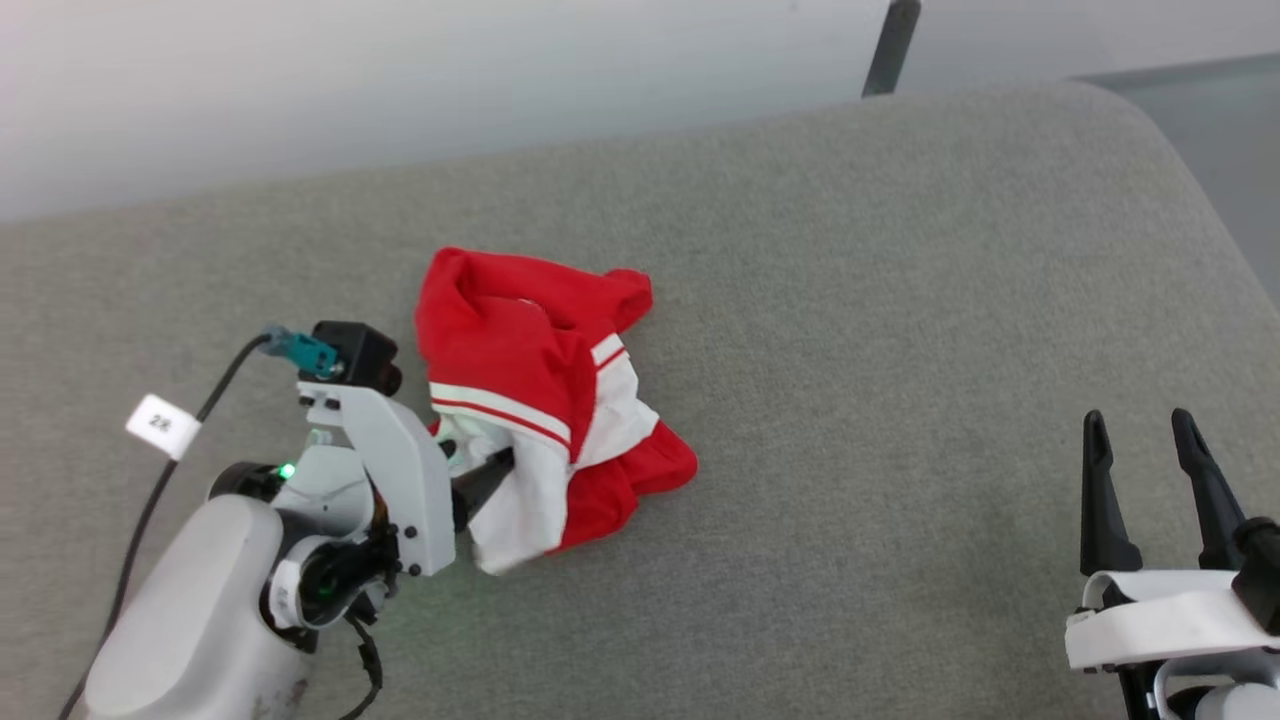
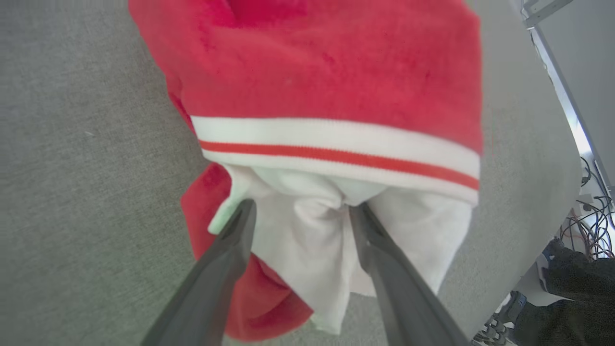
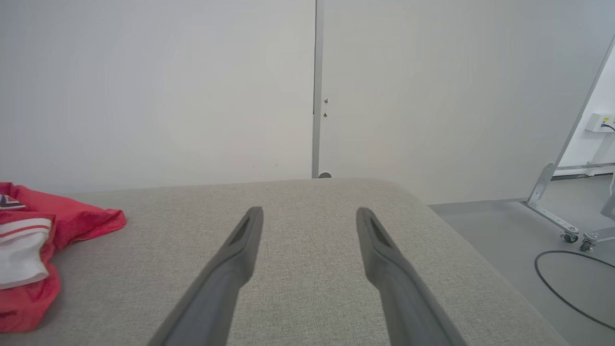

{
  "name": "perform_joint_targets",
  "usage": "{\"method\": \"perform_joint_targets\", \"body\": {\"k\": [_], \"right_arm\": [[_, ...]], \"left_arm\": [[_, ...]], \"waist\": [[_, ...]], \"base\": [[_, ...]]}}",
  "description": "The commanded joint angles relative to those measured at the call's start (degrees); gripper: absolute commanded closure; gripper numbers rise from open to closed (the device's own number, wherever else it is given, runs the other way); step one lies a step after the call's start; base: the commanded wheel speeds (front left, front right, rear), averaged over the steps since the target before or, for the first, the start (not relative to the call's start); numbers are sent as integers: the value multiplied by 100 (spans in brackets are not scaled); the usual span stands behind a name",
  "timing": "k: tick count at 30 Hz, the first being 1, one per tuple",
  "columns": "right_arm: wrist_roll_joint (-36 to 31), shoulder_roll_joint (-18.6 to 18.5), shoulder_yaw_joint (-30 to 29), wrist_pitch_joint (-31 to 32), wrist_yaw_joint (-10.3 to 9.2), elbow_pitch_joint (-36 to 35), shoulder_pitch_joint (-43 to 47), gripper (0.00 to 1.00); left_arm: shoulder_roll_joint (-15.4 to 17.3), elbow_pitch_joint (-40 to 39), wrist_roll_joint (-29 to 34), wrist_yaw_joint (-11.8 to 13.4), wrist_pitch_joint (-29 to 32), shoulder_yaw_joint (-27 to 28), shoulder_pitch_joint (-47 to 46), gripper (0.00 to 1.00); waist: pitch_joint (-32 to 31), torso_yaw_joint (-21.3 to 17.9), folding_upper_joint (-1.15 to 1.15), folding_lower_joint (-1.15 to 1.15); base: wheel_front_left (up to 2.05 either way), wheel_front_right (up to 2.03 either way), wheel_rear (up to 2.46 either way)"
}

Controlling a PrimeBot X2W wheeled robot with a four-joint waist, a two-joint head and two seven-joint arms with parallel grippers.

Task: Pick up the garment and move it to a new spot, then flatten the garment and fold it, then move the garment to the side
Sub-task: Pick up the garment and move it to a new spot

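The garment [image 1: 520,370] lay in a crumpled heap on the left half of the grey fabric-covered surface [image 1: 850,300], red body bunched up at the far side and a white sleeve spilling out at the near side under a band of red-white striped trim. No print on the garment could be read in the head view.

The left tool [image 1: 480,460] was at the heap's near-left edge, and one dark finger [image 1: 490,478] showed against the white cloth. In the left wrist view the garment [image 2: 336,72] took up most of the frame. The left tool [image 2: 300,206] had its two fingers spread apart, their tips resting against the white sleeve, with a gathered fold of that cloth lying in the gap between them. The fingers were not pressed together on it. The grey surface [image 2: 72,144] showed to the left of the cloth.

The right tool [image 1: 1138,420] sat at the lower right of the head view, well apart from the garment, fingers parted and pointing away from the robot. The right wrist view showed the same tool [image 3: 310,211] open and holding nothing above the bare surface [image 3: 144,269], with the garment [image 3: 29,240] lying at the far left edge of that frame.

A dark cable carrying a small white tag [image 1: 162,425] ran along the left arm.
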Motion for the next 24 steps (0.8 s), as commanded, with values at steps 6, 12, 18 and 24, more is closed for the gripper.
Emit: {"method": "perform_joint_targets", "body": {"k": [6, 12, 18, 24], "right_arm": [[-228, 12, 83, -13, -2, -41, 197, 0], [-351, 11, 231, 91, -2, -110, 368, 0], [-444, 9, 277, 163, -2, -203, 526, 0], [-484, 12, 245, 166, -2, -215, 690, 0]], "left_arm": [[48, -144, 46, -26, -81, -13, 46, 0], [217, -506, 173, -25, -647, 185, 401, 0], [405, -915, 393, -18, -1585, 542, 872, 0], [469, -1139, 503, -7, -2522, 890, 1436, 0]], "waist": [[-540, 334, 0, 0], [-967, 597, 0, 0], [-1238, 931, 0, 0], [-1457, 1249, 0, 0]], "base": [[0, 0, 0], [0, 0, 0], [0, 0, 0], [0, 0, 0]]}}
